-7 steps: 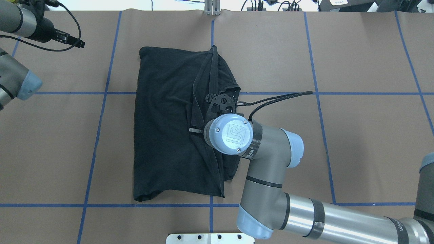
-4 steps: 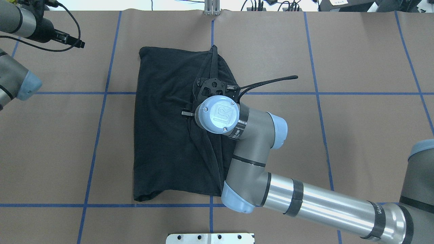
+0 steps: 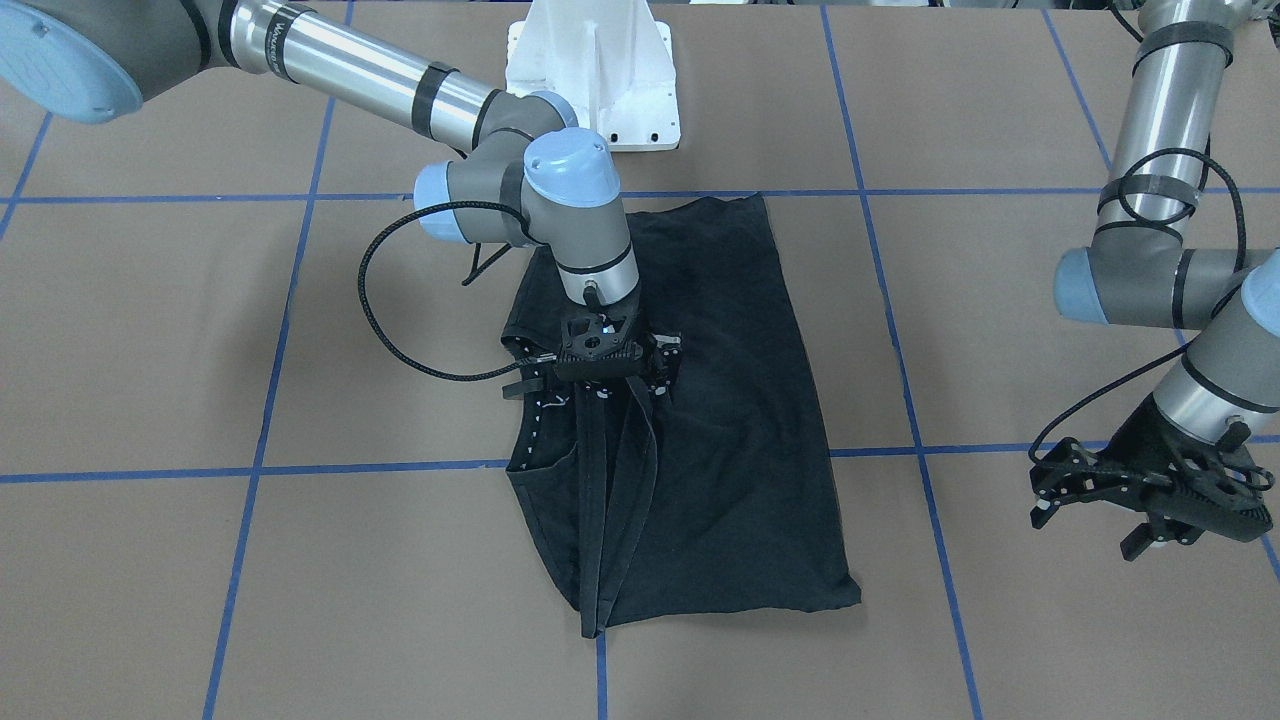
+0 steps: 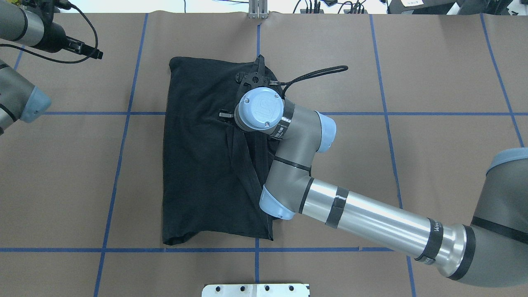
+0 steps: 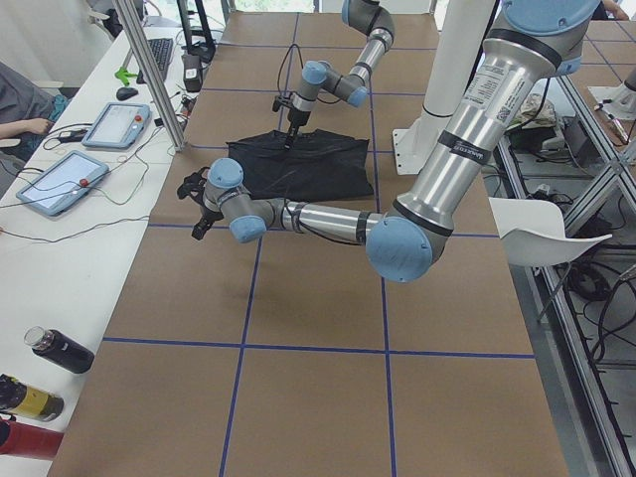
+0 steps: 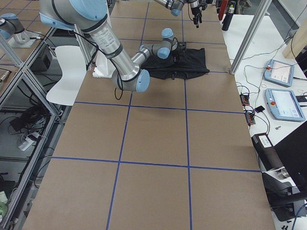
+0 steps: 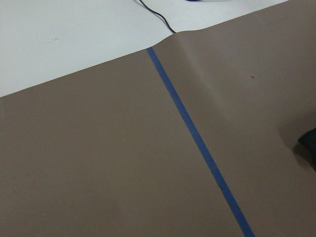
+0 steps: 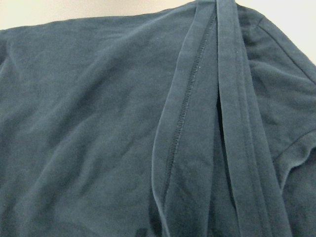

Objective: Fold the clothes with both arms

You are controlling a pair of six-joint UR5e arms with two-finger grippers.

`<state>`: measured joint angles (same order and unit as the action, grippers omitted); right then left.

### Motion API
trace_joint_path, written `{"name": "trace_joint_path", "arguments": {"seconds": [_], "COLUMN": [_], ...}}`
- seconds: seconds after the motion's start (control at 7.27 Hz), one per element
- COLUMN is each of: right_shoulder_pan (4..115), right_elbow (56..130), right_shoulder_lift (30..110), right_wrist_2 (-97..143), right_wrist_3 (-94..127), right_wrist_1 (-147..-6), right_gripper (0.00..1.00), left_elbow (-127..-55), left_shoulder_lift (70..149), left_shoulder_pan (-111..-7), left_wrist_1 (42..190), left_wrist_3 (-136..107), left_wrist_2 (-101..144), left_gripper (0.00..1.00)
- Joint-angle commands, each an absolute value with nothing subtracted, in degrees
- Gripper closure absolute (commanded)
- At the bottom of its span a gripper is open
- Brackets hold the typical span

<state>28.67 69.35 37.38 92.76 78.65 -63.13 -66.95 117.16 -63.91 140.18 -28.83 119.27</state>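
Observation:
The clothes (image 4: pixel 198 165) are one plain black T-shirt, folded into a long rectangle on the brown table, with no print showing. Doubled hems (image 8: pixel 197 123) run lengthwise along its right side. My right gripper (image 3: pixel 605 385) points down at a slant over those hems near the shirt's far end (image 4: pixel 253 74). It is half open and closing, with no cloth lifted and no fingers in the right wrist view. My left gripper (image 3: pixel 1085 520) hovers open over bare table well left of the shirt (image 3: pixel 740 450). Its wrist view shows mostly brown paper and a blue tape line (image 7: pixel 197 143).
Blue tape lines (image 4: pixel 119 165) grid the brown table cover. The white pedestal base (image 3: pixel 590 60) stands at the robot's side, and a metal post (image 4: pixel 258 10) at the far edge. A side table holds two tablets (image 5: pixel 60 184) and bottles (image 5: pixel 60 350), with a person's arm (image 5: pixel 20 104) beside them.
My right arm has swept from the shirt's middle toward its far edge, the gripper still pointing down. The shirt lies as before. The left arm has not moved.

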Motion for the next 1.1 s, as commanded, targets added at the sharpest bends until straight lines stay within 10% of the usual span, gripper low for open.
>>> {"name": "trace_joint_path", "arguments": {"seconds": [0.0,0.69,0.96], "right_shoulder_pan": [28.83,29.0,29.35], "right_elbow": [66.46,66.27,67.84], "right_shoulder_lift": [36.3,36.04,36.65], "right_wrist_2": [92.9,93.6,93.6], "right_wrist_3": [78.49,78.4,78.57], "right_wrist_1": [-61.01,-60.21,-60.29], "right_gripper": [0.51,1.0,1.0], "left_elbow": [-66.8,-66.71,-66.71], "left_shoulder_lift": [117.16,117.16,117.16], "left_shoulder_pan": [-63.72,-63.46,-63.28], "left_wrist_1": [140.19,140.19,140.19], "left_wrist_3": [-28.83,-28.83,-28.83], "left_wrist_2": [119.27,119.18,119.18], "left_gripper": [0.0,0.0,0.0]}}
